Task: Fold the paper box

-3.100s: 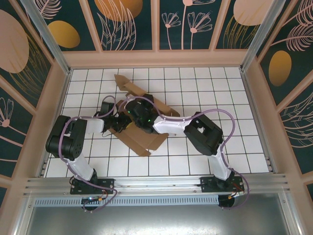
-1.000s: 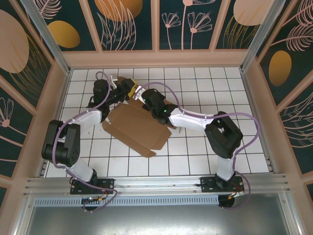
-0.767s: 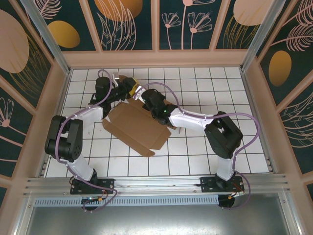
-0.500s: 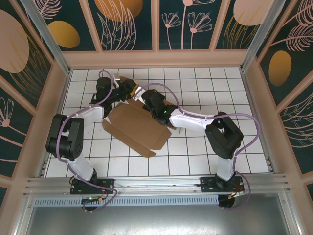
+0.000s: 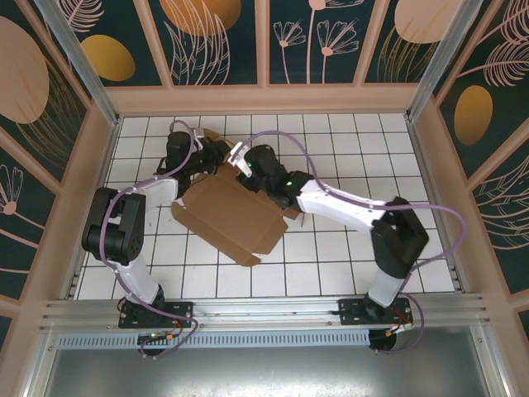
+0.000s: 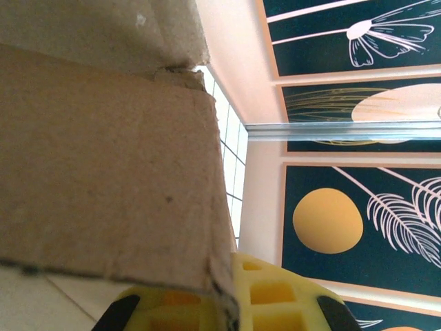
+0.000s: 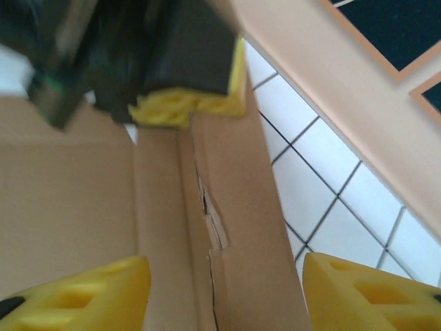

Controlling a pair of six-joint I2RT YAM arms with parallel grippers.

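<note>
1. The paper box (image 5: 227, 213) lies on the white tile floor (image 5: 347, 256), a bit left of the middle. It is brown, mostly flat, and sits at a slant.
2. The far edge of the box has flaps that stick up. Both my arms reach out to that far edge.
3. My left gripper (image 5: 215, 155) is at the far left corner of the box. It is pressed tight together, pinching a flap of the box.
4. In my left wrist view, the thin edge of that brown flap (image 6: 103, 172) goes down between my 2 yellow fingers (image 6: 275, 303). The flap is very close to the camera.
5. My right gripper (image 5: 237, 159) is just beside the left one, on its right, over the same far edge.
6. In my right wrist view, its 2 yellow fingers (image 7: 83, 293) are spread wide apart.
7. A standing strip of cardboard (image 7: 238, 227) runs up between those 2 fingers. It has a small split along its fold.
8. The left finger hangs over the flat part of the box. I cannot tell if the right finger touches the strip.
9. At the far end of the strip I see the yellow pads (image 7: 182, 107) of my left gripper, right against the cardboard.
10. The near corner of the box points toward my bases and lies on the floor.
</note>
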